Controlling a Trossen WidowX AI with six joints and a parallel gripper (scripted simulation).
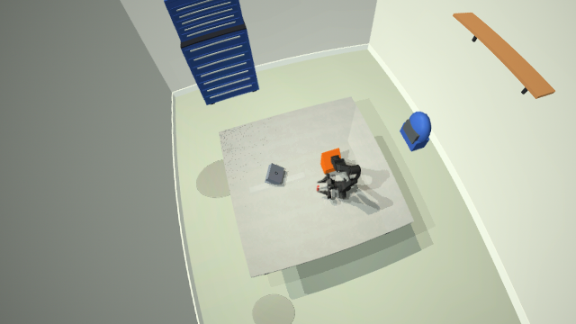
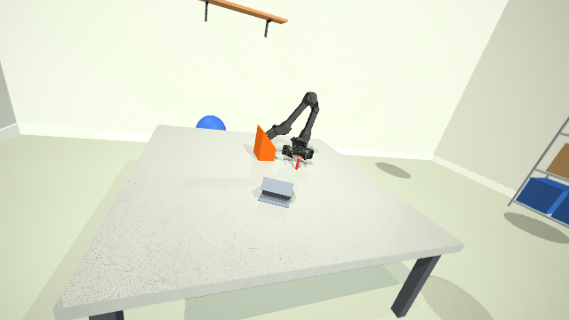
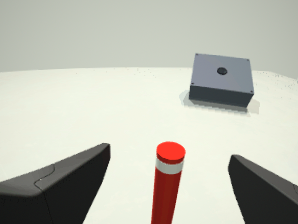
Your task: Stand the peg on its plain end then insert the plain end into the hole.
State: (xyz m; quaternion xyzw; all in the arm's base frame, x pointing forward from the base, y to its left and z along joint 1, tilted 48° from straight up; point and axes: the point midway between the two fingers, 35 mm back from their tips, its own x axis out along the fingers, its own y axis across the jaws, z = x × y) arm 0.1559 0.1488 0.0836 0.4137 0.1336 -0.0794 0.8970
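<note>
The red peg (image 3: pixel 166 192) (image 2: pixel 297 163) (image 1: pixel 319 187) stands upright on the table, white band near its top end, plain end down. My gripper (image 3: pixel 169 156) (image 2: pixel 299 153) (image 1: pixel 330 189) is open; its two dark fingers stand wide on either side of the peg with clear gaps, not touching it. The grey sloped panel (image 3: pixel 221 80) (image 2: pixel 276 191) (image 1: pixel 277 174) with one dark hole (image 3: pixel 222 71) in its face sits farther out on the table, ahead and to the right in the wrist view.
An orange wedge block (image 1: pixel 329 160) (image 2: pixel 264 144) stands right beside the arm. The table (image 1: pixel 292 234) (image 2: pixel 178 231) edges lie well away. A blue drawer cabinet (image 1: pixel 216 49), a blue dome object (image 1: pixel 416 130) and a wall shelf (image 1: pixel 504 54) are off the table.
</note>
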